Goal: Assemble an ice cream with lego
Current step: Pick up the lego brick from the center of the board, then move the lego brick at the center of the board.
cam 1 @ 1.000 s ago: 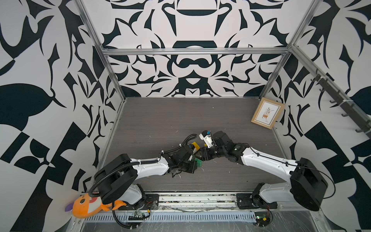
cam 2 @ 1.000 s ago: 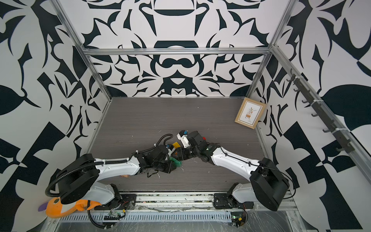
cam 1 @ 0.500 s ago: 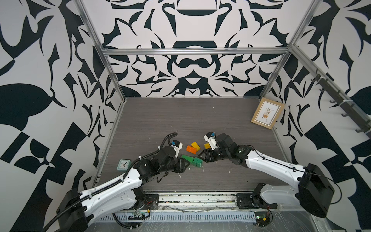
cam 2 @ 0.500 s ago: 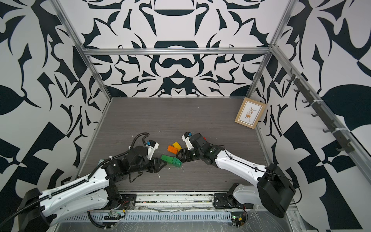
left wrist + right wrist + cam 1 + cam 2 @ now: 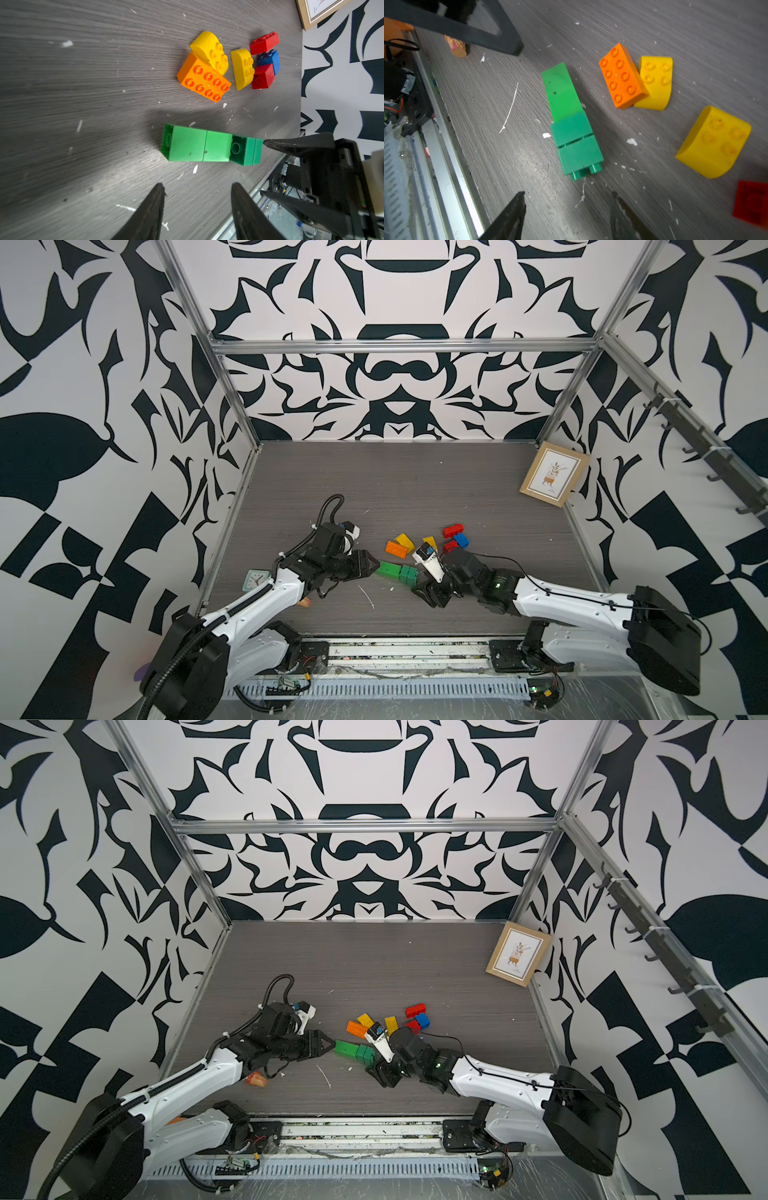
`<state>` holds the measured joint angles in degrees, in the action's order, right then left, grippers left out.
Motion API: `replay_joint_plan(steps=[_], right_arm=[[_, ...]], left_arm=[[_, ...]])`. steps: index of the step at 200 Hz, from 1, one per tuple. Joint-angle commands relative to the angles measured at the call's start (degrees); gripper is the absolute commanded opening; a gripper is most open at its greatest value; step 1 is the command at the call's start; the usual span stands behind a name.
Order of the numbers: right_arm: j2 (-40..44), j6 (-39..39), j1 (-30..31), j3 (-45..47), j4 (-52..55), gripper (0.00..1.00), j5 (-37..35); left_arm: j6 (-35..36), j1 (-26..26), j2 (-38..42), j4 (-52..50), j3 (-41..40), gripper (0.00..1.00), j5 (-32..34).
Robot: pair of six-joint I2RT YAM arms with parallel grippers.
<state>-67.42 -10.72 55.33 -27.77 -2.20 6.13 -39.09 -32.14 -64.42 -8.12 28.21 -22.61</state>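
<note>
A stack of green lego bricks [image 5: 397, 571] [image 5: 355, 1051] lies on its side on the grey table, free of both grippers. My left gripper [image 5: 376, 565] [image 5: 197, 187] is open and empty just left of the stack's end. At the other end my right gripper [image 5: 422, 593] [image 5: 568, 194] is open too, a short way off the stack's studs [image 5: 585, 172]. Behind the stack lie an orange brick [image 5: 397, 548], two rounded yellow bricks [image 5: 405, 540] [image 5: 430, 542], two red bricks [image 5: 453, 530] [image 5: 450, 546] and a blue brick [image 5: 461, 540].
A framed picture [image 5: 552, 477] leans in the back right corner. A small clock [image 5: 254, 578] lies by the left wall, and a small cone-shaped toy [image 5: 256, 1078] sits under my left arm. A metal rail [image 5: 407, 651] runs along the front edge.
A second ago both grippers met at the green stack. The left gripper has opened, both arms have drawn apart, and the stack now lies loose on the table.
</note>
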Motion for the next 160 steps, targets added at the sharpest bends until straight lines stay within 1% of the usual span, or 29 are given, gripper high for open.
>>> replay_joint_plan(steps=[1,24,52,79,88,93,126,146,160], right_arm=[[-2.1,3.7,0.3,0.6,-6.2,0.66,-3.3],[-5.0,4.1,0.4,0.9,-9.8,0.66,-1.5],[-8.0,4.6,0.7,0.9,-12.0,0.65,-3.0],[-9.7,5.1,0.7,1.2,-14.1,0.58,-2.9],[-10.1,5.2,0.7,1.3,-15.0,0.57,-2.9],[-10.3,5.3,0.7,1.5,-15.5,0.57,-2.8],[-12.1,6.0,0.7,1.5,-18.5,0.54,-2.5],[-13.5,6.3,0.7,0.9,-19.1,0.48,-2.2],[-13.9,6.3,0.7,0.5,-19.0,0.43,-1.9]], left_arm=[[0.8,0.1,-2.3,4.7,-0.3,0.53,-4.3],[0.7,0.1,-4.7,4.8,0.0,0.52,-5.0],[1.3,-0.3,-6.6,4.7,0.1,0.51,-3.7],[2.8,-0.4,-8.1,4.4,1.2,0.51,-2.8],[3.7,-0.4,-8.2,4.2,1.9,0.5,-2.7],[4.0,-0.4,-10.3,4.0,2.4,0.5,-2.7],[6.1,-0.4,-13.5,3.5,4.5,0.49,-3.1],[6.7,-0.4,-14.0,3.2,5.2,0.49,-2.8],[6.9,-0.4,-14.3,3.2,5.4,0.49,-2.7]])
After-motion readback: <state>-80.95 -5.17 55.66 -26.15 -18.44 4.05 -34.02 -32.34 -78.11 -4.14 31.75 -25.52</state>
